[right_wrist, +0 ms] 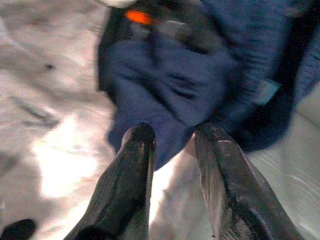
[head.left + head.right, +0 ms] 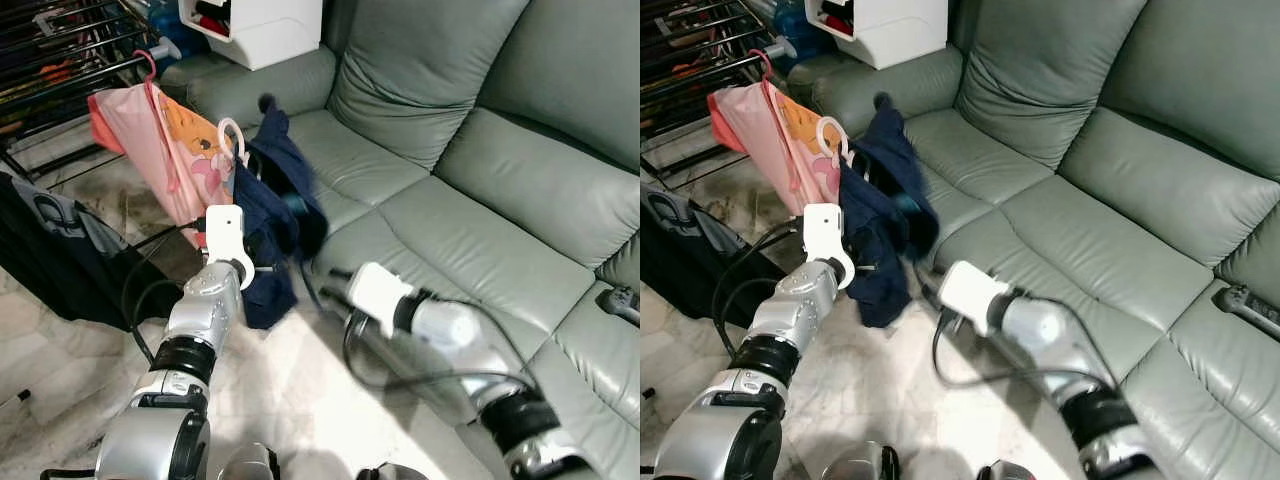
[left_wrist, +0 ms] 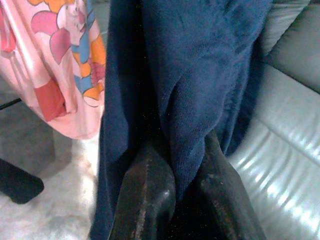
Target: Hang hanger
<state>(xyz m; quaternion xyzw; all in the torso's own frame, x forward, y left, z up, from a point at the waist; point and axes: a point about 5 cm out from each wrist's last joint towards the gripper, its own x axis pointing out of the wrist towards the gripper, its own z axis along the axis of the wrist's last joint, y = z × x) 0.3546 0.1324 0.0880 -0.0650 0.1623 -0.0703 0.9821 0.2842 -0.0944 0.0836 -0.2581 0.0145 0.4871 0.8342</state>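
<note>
Navy garment on white hanger is held up beside grey sofa, fabric pinched between left gripper fingers. Right gripper, fingers parted and empty, is seen near garment's hem.

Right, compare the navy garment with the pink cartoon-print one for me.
The navy garment is plain and dark; the pink garment is pale with cartoon figures. The navy one hangs on a white hanger hook and is pinched by the left gripper; the pink one hangs from a pink hook on the drying rack, ungripped. Both hang beside the sofa.
</note>
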